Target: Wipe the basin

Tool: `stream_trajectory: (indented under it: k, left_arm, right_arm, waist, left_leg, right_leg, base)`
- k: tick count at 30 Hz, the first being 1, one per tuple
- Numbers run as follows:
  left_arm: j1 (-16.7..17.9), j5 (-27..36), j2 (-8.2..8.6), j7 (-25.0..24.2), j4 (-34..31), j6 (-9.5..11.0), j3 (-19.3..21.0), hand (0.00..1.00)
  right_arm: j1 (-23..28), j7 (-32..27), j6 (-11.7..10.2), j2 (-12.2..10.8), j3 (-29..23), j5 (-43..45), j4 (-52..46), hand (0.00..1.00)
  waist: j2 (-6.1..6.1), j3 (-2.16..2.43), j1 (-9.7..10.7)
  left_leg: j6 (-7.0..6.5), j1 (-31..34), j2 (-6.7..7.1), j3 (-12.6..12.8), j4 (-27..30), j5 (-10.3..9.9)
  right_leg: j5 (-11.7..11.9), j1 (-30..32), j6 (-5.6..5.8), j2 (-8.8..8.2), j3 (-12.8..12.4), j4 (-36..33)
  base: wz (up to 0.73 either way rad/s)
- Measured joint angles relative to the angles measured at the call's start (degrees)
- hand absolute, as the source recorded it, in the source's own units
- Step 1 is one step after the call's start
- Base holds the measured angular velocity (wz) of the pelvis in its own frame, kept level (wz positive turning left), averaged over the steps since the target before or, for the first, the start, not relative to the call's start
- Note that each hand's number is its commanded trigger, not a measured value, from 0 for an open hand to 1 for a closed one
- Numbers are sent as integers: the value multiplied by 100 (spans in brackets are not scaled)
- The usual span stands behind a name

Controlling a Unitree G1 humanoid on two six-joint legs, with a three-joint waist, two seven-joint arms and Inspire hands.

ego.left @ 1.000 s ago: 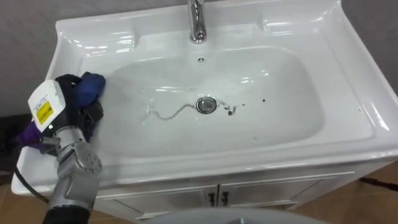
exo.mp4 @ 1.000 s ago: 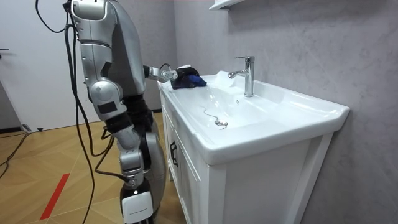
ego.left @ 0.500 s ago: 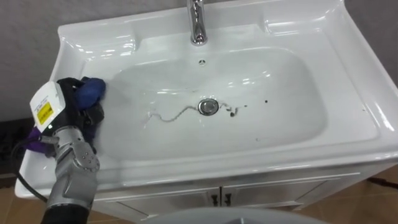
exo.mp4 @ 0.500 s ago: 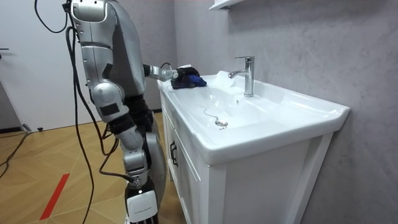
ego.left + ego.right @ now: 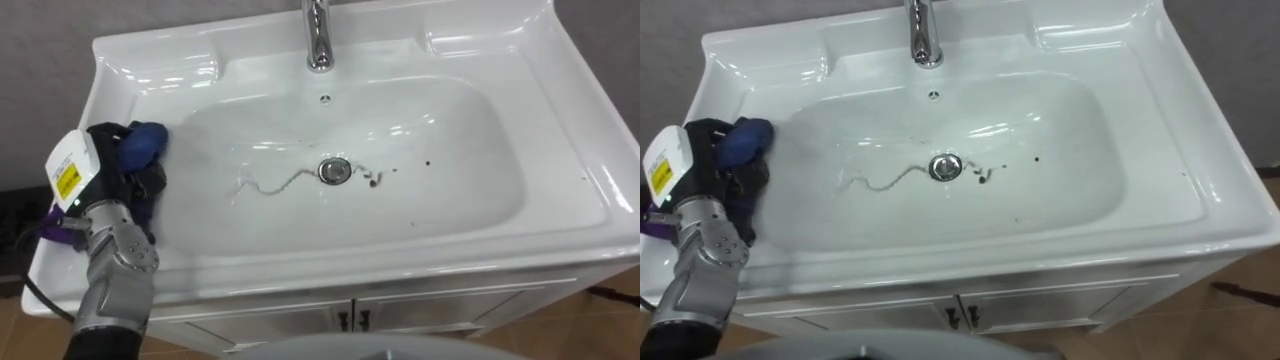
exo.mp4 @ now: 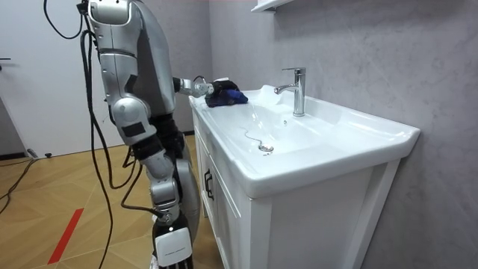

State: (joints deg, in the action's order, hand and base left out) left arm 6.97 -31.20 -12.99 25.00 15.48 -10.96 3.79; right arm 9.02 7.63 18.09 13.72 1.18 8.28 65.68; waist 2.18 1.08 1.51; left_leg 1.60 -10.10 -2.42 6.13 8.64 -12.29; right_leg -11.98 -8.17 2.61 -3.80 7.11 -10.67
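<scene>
Resting at the left edge of the white basin (image 5: 190, 72), my left hand (image 5: 112, 168) lies on a blue cloth (image 5: 148, 141). Hand and dark folds merge, so I cannot tell whether it grips. A thin squiggle (image 5: 270, 185) and dark specks (image 5: 372, 180) lie by the drain (image 5: 334, 169). The faucet (image 5: 318, 35) is cut off above.
</scene>
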Motion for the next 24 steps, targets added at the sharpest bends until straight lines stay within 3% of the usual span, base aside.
stream_trajectory:
  k: [3,5,11,17,24]
  left_arm:
    - [10,161,3,-123,-351,-170,71,100]
    - [51,172,49,-158,-639,-233,69,100]
    - [110,160,75,-87,-1471,-226,-13,100]
    - [159,110,82,198,-1739,-117,-64,100]
    - [158,86,81,361,-1739,-111,-72,100]
  right_arm:
    - [-1,-45,-85,-16,121,-122,0,0]
    - [-5,-46,-204,-27,213,-123,25,0]
    - [-68,-75,-477,-47,212,-123,217,0]
    - [-37,-119,-600,-48,214,-103,425,0]
    - [1,-118,-626,-49,269,-116,466,0]
  waist:
    - [-53,-48,-39]
    - [-120,-113,-61]
    - [-136,-160,-27]
    - [15,-122,2]
    - [13,-125,33]
  left_leg:
    - [0,42,0,-9,14,0]
    - [0,69,1,-21,39,0]
    - [0,309,7,-170,130,-1]
    - [0,277,6,-168,140,0]
    - [0,258,6,-157,145,0]
  right_leg:
    - [-1,17,0,3,-5,1]
    - [-1,31,0,2,-5,1]
    - [10,147,-11,-8,130,6]
    - [10,106,-12,-10,150,5]
    - [10,82,-12,-13,157,1]
  base:
    - [1]
    - [3]
    - [12]
    - [0]
    - [0]
